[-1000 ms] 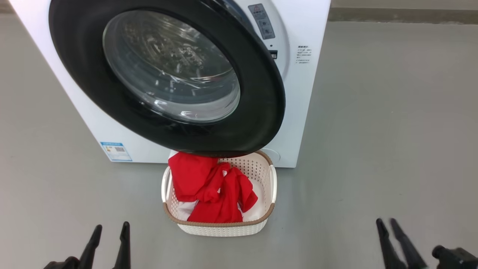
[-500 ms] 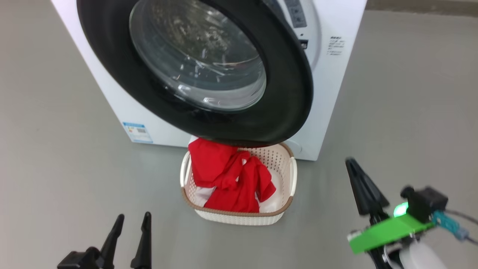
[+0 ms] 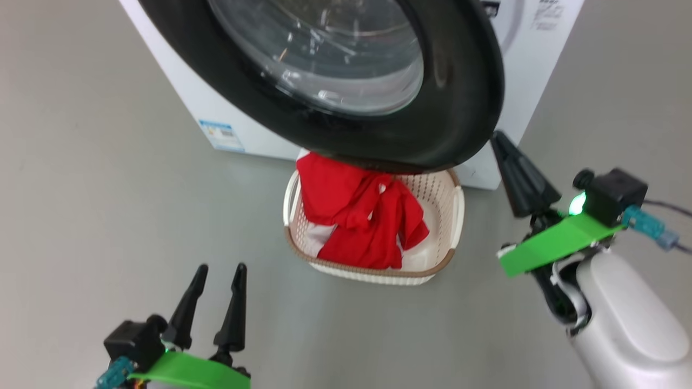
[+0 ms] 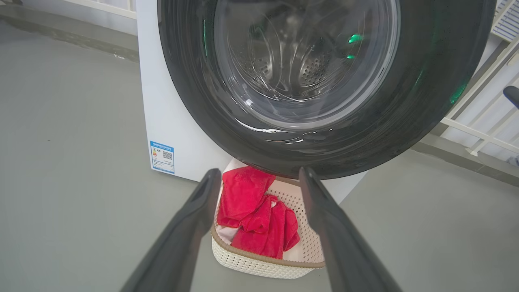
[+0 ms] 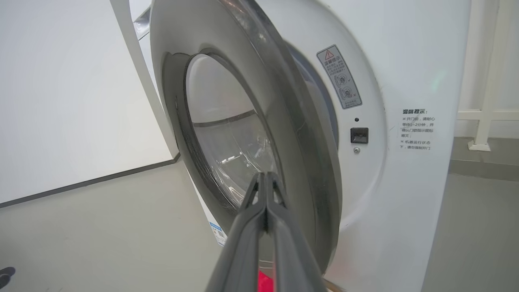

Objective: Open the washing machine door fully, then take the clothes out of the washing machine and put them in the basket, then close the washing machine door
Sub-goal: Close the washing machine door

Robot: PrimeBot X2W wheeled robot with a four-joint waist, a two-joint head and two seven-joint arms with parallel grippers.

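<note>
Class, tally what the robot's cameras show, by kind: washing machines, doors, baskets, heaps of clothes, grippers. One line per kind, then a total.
washing machine: 1
washing machine door: 1
basket: 1
heap of red clothes: 1
grippers: 2, left gripper open, right gripper shut
Total: 6

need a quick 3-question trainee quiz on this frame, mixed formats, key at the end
1. True or false: the clothes lie in the basket.
2. The right gripper is: A open wide; B shut with nothing between its fingers; C shut on red cloth.
3. Fill in: the washing machine door stands ___, its lower rim hiding the basket's far end in the head view.
Key: 1 true. 2 B. 3 open.
</note>
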